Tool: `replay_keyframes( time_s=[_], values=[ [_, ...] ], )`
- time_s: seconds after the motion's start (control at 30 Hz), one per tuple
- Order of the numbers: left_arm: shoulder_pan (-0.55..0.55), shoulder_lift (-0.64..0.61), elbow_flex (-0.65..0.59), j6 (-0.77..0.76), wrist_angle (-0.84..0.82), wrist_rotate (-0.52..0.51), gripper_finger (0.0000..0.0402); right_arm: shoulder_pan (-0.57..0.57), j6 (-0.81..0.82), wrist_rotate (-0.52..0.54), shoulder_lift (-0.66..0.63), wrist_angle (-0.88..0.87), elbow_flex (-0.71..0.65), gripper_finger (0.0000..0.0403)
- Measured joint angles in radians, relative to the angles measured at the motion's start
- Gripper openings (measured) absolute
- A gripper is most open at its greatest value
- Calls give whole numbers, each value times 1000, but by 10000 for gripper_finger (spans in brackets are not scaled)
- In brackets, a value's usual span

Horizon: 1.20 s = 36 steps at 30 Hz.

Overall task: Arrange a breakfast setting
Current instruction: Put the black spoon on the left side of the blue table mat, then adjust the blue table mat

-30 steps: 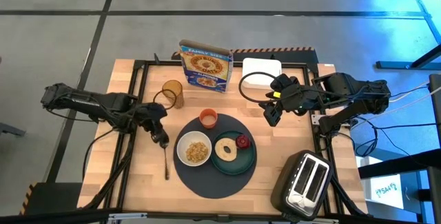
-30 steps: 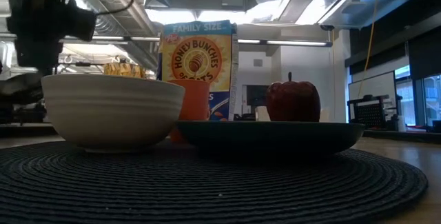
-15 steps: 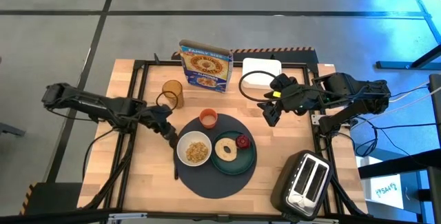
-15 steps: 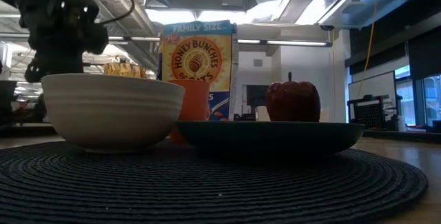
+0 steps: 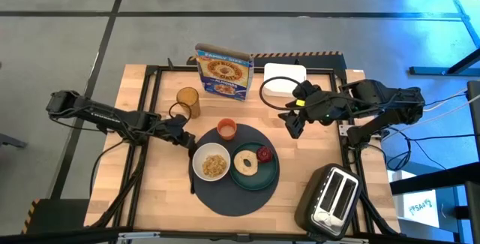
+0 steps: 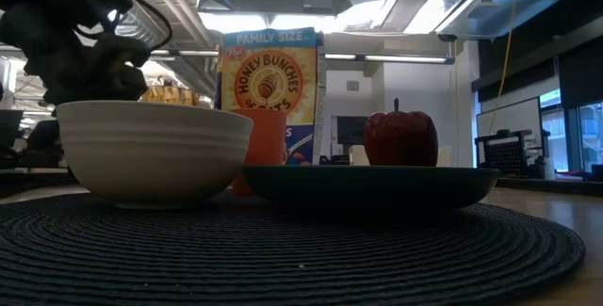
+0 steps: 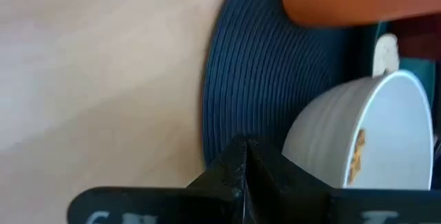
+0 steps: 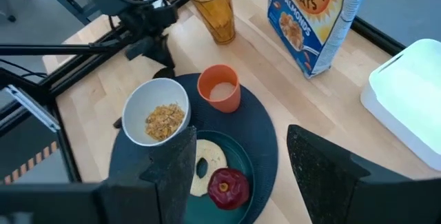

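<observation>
Cereal-filled white bowl on placemat

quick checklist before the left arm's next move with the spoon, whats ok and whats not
1. Left end effector shut: ok, jaws closed, at the placemat's left edge beside the white bowl.
2. Spoon in place: cannot tell; only a thin dark line shows by the round dark-grey placemat, and the grip on it is hidden.
3. Bowl upright with cereal on the placemat: ok.
4. Teal plate holding the tan ring bagel and small dark-red fruit: ok.
5. Small orange cup upright on the placemat's far edge: ok.
6. Right end effector open, clear of the setting: ok.
</observation>
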Motion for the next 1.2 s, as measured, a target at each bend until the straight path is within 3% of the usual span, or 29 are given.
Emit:
replay_keyframes(
  time_s=[0.2,0.53,0.73,0.93,1.07,1.2],
  values=[
    [0,2,0,21,2,11,14,0,7,-9,0,1,0,216],
    [-1,2,4,127,-29,172,112,0,9,-9,0,1,0,216],
    [-108,2,31,186,-80,283,108,0,8,-27,0,-12,0,216],
    [-326,28,31,13,26,75,78,0,39,-27,1,-52,0,216],
    [-411,98,33,-59,108,-77,65,0,46,-25,1,-66,0,216],
    [-452,216,33,-127,117,-98,63,0,39,3,1,-68,0,216]
  ],
)
